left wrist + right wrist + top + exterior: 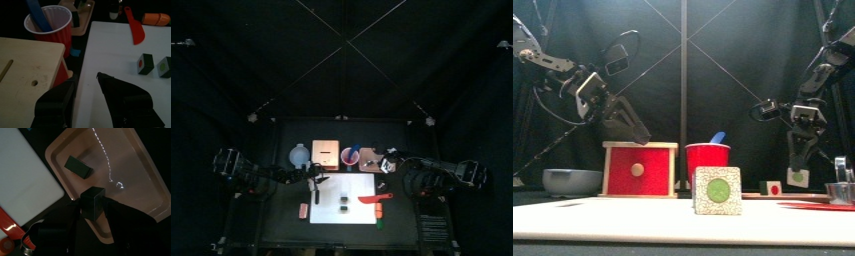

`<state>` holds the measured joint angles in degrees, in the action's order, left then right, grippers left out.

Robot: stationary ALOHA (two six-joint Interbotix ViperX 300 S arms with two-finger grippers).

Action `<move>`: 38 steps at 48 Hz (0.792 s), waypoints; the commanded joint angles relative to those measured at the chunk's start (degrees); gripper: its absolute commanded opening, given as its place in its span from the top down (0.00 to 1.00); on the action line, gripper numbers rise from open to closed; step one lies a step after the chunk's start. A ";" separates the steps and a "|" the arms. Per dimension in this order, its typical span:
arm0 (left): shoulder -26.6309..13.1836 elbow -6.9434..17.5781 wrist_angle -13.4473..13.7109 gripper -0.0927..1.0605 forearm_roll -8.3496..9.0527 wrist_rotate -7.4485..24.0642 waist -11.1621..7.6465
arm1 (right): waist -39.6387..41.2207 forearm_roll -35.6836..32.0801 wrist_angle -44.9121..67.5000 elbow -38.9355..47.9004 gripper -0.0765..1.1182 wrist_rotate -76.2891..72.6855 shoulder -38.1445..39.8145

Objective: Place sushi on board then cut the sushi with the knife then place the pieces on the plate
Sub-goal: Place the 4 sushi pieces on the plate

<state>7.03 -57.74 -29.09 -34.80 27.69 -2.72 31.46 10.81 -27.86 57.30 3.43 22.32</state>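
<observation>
My right gripper is shut on a dark sushi piece, held just over the pink tray. Another piece lies flat on that tray. Two more pieces stand on the white board, seen near and large in the front view as a piece. The red knife lies on the board. My left gripper hangs open and empty over the board's edge beside the wooden box. From above, the right gripper is over the tray.
A red cup holding a blue knife stands between the wooden box and the tray. A blue-grey bowl sits left of the box. An orange toy lies past the red knife, and a metal cutter is at the right.
</observation>
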 commanded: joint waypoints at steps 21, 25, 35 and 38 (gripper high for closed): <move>0.18 1.58 -0.26 0.25 0.00 0.00 -0.26 | 0.18 0.53 0.44 -1.32 0.12 0.00 1.32; 0.26 1.58 -0.26 0.25 -0.09 0.00 -0.18 | -2.46 1.49 0.79 -2.46 0.12 0.00 2.11; 0.18 1.58 -0.26 0.25 -0.09 0.00 -0.26 | -15.38 4.66 4.75 -6.59 0.12 0.00 0.35; 0.18 1.58 -0.26 0.25 -0.09 0.00 -0.26 | -18.72 5.01 5.89 -7.91 0.12 0.00 -0.79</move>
<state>7.03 -57.48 -29.09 -34.80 27.69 -2.81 16.61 15.29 -23.47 52.03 3.34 21.97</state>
